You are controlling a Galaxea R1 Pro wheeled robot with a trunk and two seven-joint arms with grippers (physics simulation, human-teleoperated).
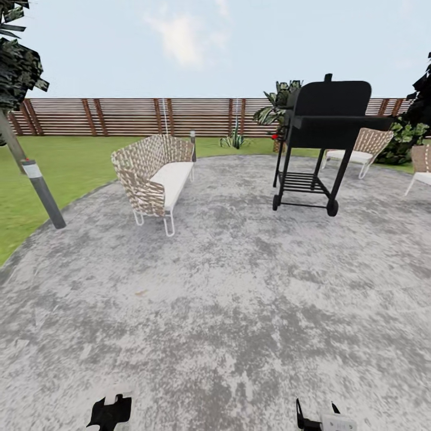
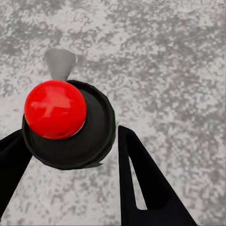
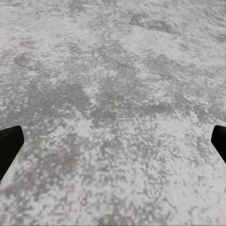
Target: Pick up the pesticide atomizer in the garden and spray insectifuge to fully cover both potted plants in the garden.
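The left gripper [image 2: 70, 160] is clamped on the pesticide atomizer [image 2: 68, 125], likely light, rigid and slick, best held round its body; the right gripper [image 3: 113, 141] hangs spread and empty; a potted plant [image 1: 233, 141] waits by the fence [image 1: 120, 117]

Patio [image 1: 227, 311]: mottled grey, pale and dark speckle throughout.
Lawn [image 1: 72, 167]: flat green.
Fence [image 1: 120, 117]: brown horizontal slats, darker brown posts.
Sofa [image 1: 154, 178]: tan-and-cream woven weave, white cushion, white legs.
Grill [image 1: 323, 137]: black overall, a small red spot at its side.
Chairs [image 1: 359, 149]: same tan weave, white seats.
Potted plant [image 1: 234, 141]: green pointed leaves.
Pesticide atomizer [image 2: 63, 120]: glossy red top, dark body, grey nozzle.
Left pincer [image 2: 70, 165]: black fingers.
Right pincer [image 3: 113, 141]: black fingertips.
Sky [image 1: 239, 42]: pale blue, white cloud.
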